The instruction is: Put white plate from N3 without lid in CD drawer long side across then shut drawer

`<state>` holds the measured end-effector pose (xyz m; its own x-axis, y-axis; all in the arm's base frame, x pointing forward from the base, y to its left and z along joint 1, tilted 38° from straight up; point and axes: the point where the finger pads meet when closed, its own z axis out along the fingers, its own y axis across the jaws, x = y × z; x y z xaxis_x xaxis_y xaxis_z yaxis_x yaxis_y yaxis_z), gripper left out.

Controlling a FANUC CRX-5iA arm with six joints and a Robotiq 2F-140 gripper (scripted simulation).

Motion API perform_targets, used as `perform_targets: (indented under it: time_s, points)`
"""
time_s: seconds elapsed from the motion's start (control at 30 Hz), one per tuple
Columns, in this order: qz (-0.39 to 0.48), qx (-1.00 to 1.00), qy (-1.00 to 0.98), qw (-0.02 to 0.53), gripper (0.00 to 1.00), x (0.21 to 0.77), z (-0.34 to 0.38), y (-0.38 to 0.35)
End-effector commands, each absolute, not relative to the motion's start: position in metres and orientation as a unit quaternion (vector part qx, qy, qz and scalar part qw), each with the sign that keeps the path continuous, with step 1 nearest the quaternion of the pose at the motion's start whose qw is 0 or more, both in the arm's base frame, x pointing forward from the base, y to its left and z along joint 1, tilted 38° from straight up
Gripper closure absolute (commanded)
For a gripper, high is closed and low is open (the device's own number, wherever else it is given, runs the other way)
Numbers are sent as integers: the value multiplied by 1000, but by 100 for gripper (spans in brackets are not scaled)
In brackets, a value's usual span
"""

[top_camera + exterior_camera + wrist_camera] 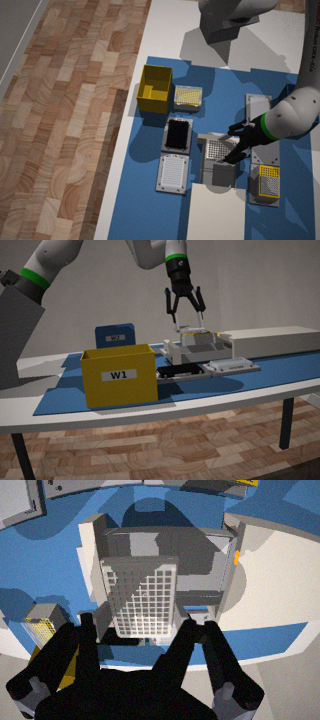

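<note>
The gripper (187, 317) is clamping the white plate (219, 149) by its two opposite edges and holding it right way up over the open drawer (217, 178) of the cooler CD (271, 341), above the place nearer the arm's base; in the exterior view the plate is hanging just over the drawer's walls, not yet on the floor. The step in hand looks to be the placing: the next move is calling for a straight descent that keeps the plate level and lands it inside the ribs, then a release, then a push on the bar handle. The amber lamp (218, 335) is glowing beside the drawer mouth. Just beside the drawer, the black plate (177, 133) and a second white plate (172, 172) are sitting in their nests on one side, and a yellow rack (269, 181) on the other; the fingers must be staying clear of these. Farther off are standing the tip box (188, 97), the yellow bin W1 (118, 375) and the blue bin W2 (115, 336).
</note>
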<state>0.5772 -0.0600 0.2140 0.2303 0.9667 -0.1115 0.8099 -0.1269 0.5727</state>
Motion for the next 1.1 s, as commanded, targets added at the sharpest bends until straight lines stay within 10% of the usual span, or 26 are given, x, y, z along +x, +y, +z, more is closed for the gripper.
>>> perform_targets:
  time_s: [0.0,1.07]
  points:
    - [145,736,603,270,100,580,211,-59]
    - [145,736,603,270,100,601,182,-51]
